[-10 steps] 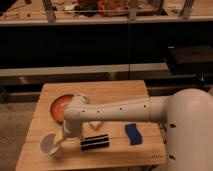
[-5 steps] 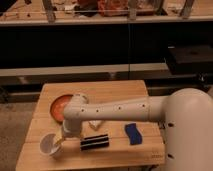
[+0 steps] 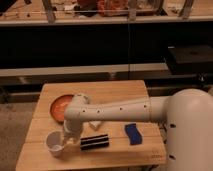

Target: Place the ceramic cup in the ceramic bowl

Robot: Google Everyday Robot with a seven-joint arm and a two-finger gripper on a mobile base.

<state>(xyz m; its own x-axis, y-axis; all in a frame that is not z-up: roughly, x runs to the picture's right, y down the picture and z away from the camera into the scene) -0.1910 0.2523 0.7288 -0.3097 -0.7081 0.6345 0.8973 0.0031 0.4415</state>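
One cup [image 3: 54, 142], one bowl [image 3: 60, 106], one white block [image 3: 95, 124], one dark striped bar [image 3: 94, 142] and one blue piece [image 3: 132, 134] lie on the wooden tabletop [image 3: 115, 95], with a single white arm [image 3: 120, 109] reaching over them. Leftmost is the cup, upright near the front left corner, open mouth up. The pincer [image 3: 66, 140] sits at its 3 o'clock, right against the rim; the fingers are partly open; whether they are closing cannot be told. The bowl lies at the cup's 12 o'clock, apart from it, partly hidden by the arm's wrist. The bar lies at the cup's 3 o'clock, beyond the pincer, with the block at the bar's 12 o'clock. The blue piece is farthest right. Compared with half a second ago, the cup has shifted a little to the right; pincer and the rest sit in about the same places.
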